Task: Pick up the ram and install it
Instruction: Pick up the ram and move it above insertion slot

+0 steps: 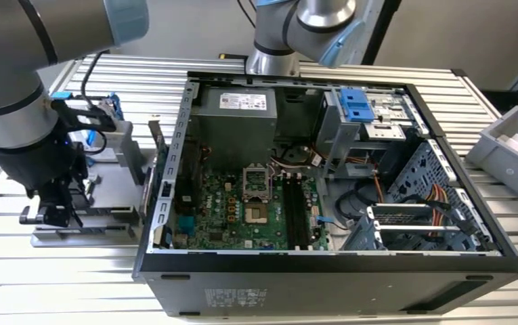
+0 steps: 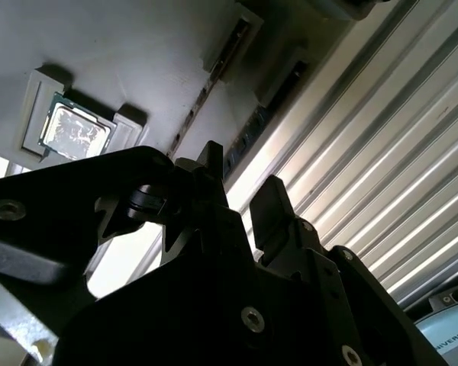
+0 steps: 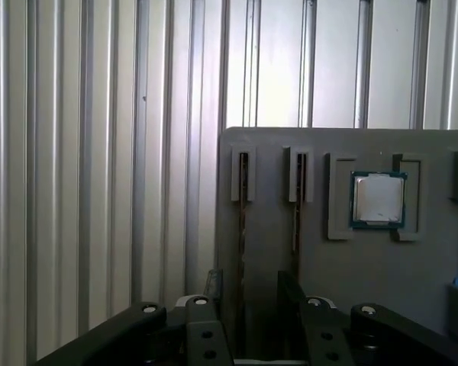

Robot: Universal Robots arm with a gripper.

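The arm (image 1: 24,122) hung low over a grey holder (image 1: 105,200) on the ribbed metal bench (image 1: 51,284), just beside the open computer case (image 1: 331,274), on the exterior view's left. The holder seemed made to keep loose parts ready for pickup. In both wrist views it had 2 narrow grooves and a square pocket where a silver chip (image 3: 378,200) lay flat.

The ram (image 3: 243,221) looked to be the thin dark strip standing on edge in the groove farther from the chip. Standing this way, it offered its 2 flat faces to a pinch from above. In the second wrist view the ram (image 2: 246,142) showed a bluish tint and ran toward the gap between the fingers (image 2: 273,200).

The fingers stood moderately apart, 1 on each side of that groove's line. The gap was wider than the strip, and no contact showed, so I judged the ram not yet gripped.

Inside the case the motherboard (image 1: 231,210) lay flat. Its long black slots (image 1: 296,210) faced up, well apart from the holder, probably so a stick could be pressed straight down into them.
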